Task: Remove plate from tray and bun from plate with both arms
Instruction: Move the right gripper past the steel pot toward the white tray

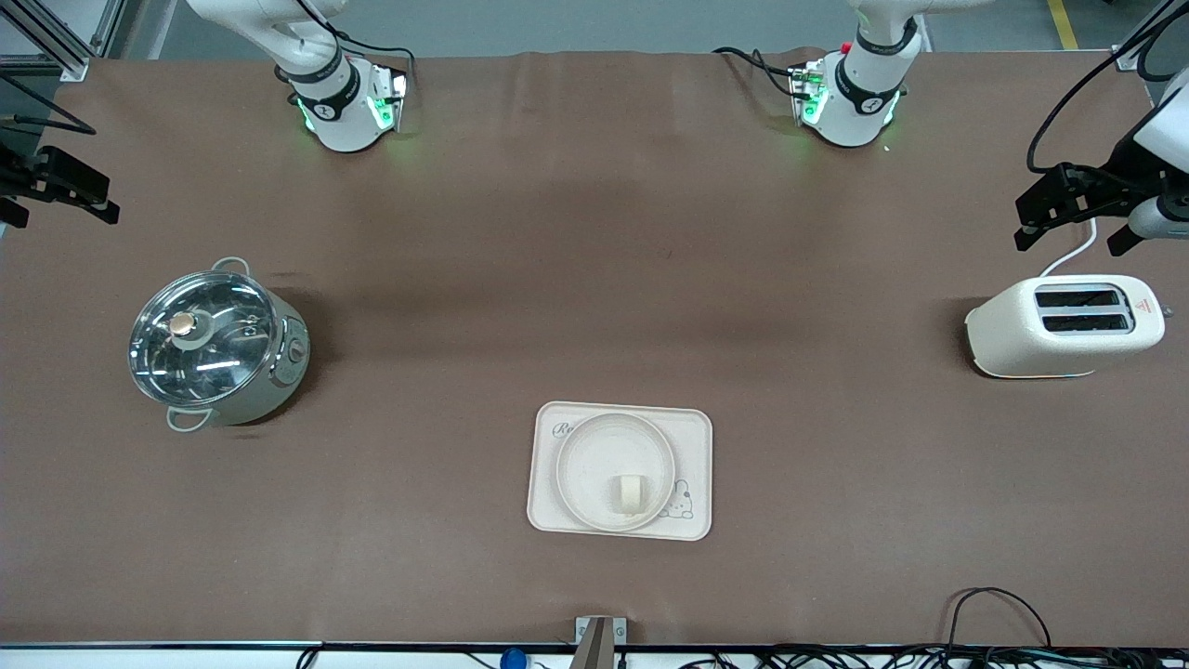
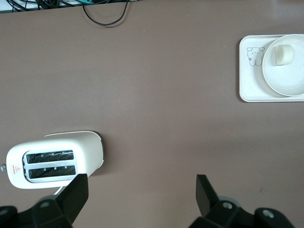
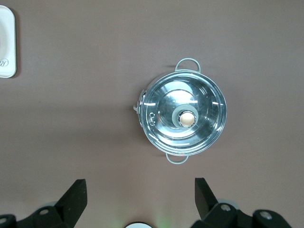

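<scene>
The round cream-white plate (image 1: pixel 585 455) lies on the rectangular cream tray (image 1: pixel 695 429) near the table's front edge. The small pale bun (image 1: pixel 628 493) rests in the plate, at the side nearer the front camera. The left wrist view also shows the plate (image 2: pixel 285 80) and the bun (image 2: pixel 285 54). My left gripper (image 1: pixel 1077 223) is open and empty, up over the table at the left arm's end, by the toaster; its jaws stand wide in the left wrist view (image 2: pixel 141 187). My right gripper (image 1: pixel 60 209) is open and empty over the right arm's end, its jaws wide (image 3: pixel 140 190).
A steel pot with a glass lid (image 1: pixel 218 348) stands toward the right arm's end, also in the right wrist view (image 3: pixel 185 116). A white toaster (image 1: pixel 1068 325) stands toward the left arm's end, also in the left wrist view (image 2: pixel 54 159). Cables lie along the front edge.
</scene>
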